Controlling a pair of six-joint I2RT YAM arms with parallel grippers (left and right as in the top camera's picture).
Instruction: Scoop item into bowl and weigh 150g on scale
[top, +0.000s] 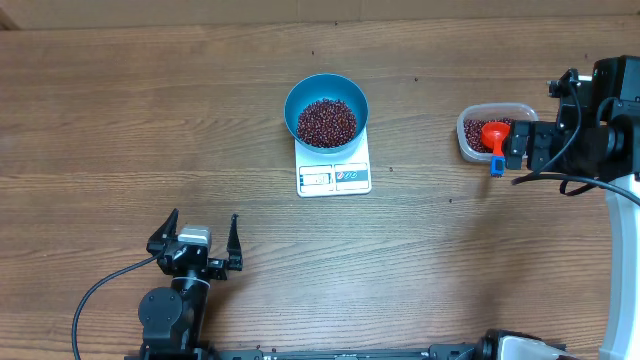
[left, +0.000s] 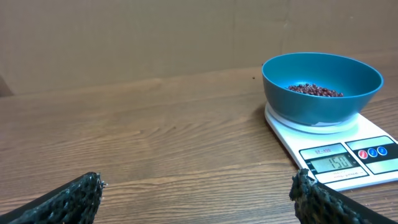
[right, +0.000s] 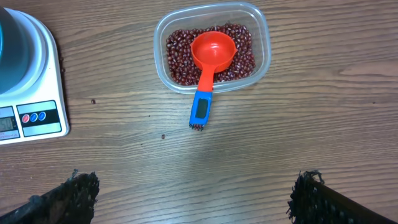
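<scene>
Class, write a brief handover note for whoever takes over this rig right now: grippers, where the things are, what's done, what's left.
Left gripper: open, empty, well away from the scale.
Right gripper: open, empty, just short of the clear tub.
Blue bowl sits on the scale and holds beans. The display appears to read 150.
Red scoop lies in the tub on more beans, with its blue handle over the rim.
Done: scooping and weighing look complete.
Left: probably nothing; confirm the reading.
</scene>
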